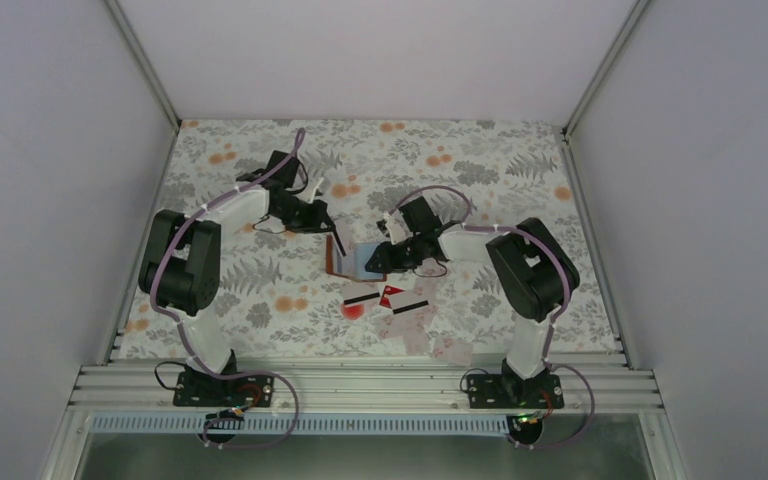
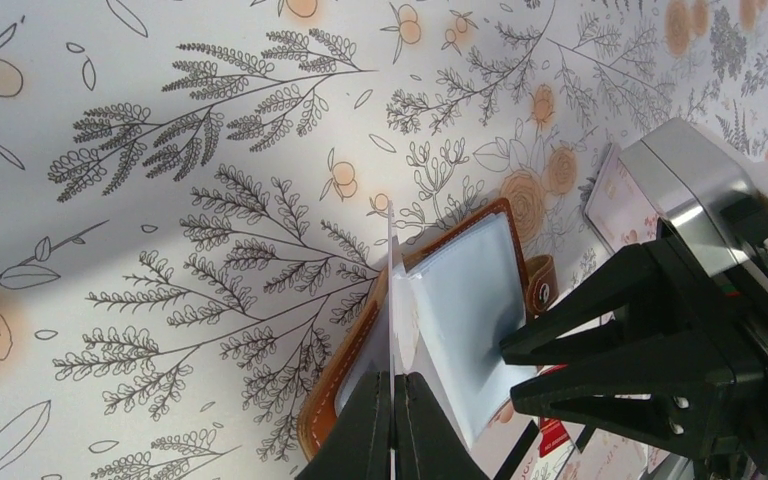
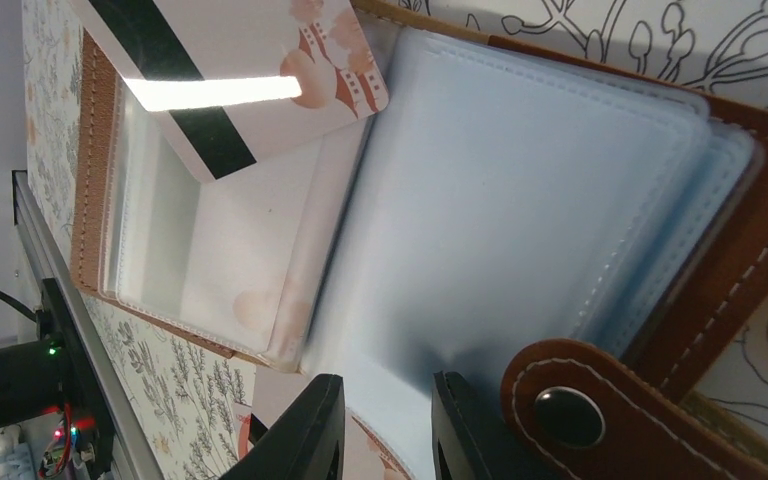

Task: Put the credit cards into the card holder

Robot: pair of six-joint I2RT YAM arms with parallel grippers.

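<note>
While your left gripper [image 2: 395, 415] pinches one striped card [image 3: 230, 80] at the open card holder [image 3: 750, 190], the task looks barely begun.
Your left gripper is closed on that card, which hangs tilted over a clear inner pocket; it has not yet entered. Your right gripper [image 3: 385, 435] has its jaws drawn narrow on the edge of the plastic sleeves, apparently holding the card holder spread open in the middle of the tabletop [image 1: 260, 160]. One clear sleeve already shows a card inside. Several loose cards [image 1: 405, 307], the red card [image 1: 392, 294] among them, lie near the card holder toward the arm bases, so you have nearly everything left to load. No writing or brand reads anywhere: the striped card shows only a pinkish printed picture, and the snap tab [image 3: 568, 415] is plain.
</note>
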